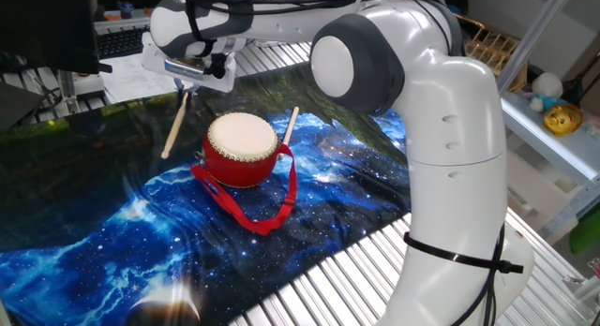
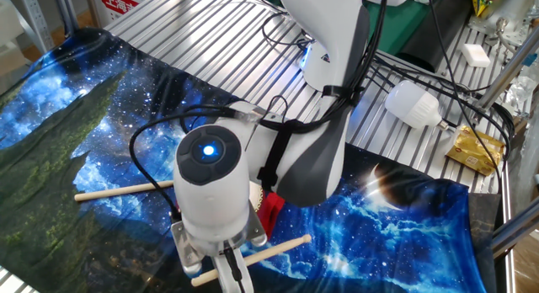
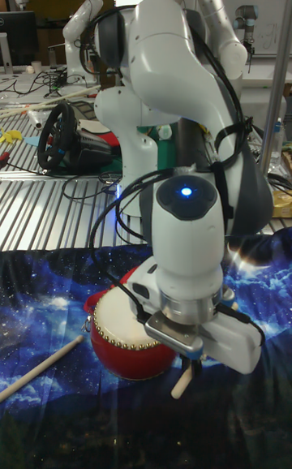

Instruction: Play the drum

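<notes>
The drum (image 1: 242,148) stands upright on the starry cloth: red body, cream skin, red ribbon strap (image 1: 262,206) trailing toward the front. My gripper (image 1: 190,82) hovers behind and to the left of it, shut on the upper end of a thin wooden stick (image 1: 173,126) that slants down to the left, clear of the skin. In the other fixed view my gripper (image 2: 227,272) hides most of the drum (image 2: 271,210), and the held stick (image 2: 257,253) crosses under it. The tall view shows the drum (image 3: 122,339) beside my gripper (image 3: 191,359).
A second wooden stick (image 1: 289,126) leans at the drum's right side, also seen as a stick (image 2: 126,190) lying on the cloth (image 1: 112,242). Slatted metal table (image 2: 194,32) surrounds the cloth. A light bulb (image 2: 413,105) and cables lie near the arm's base.
</notes>
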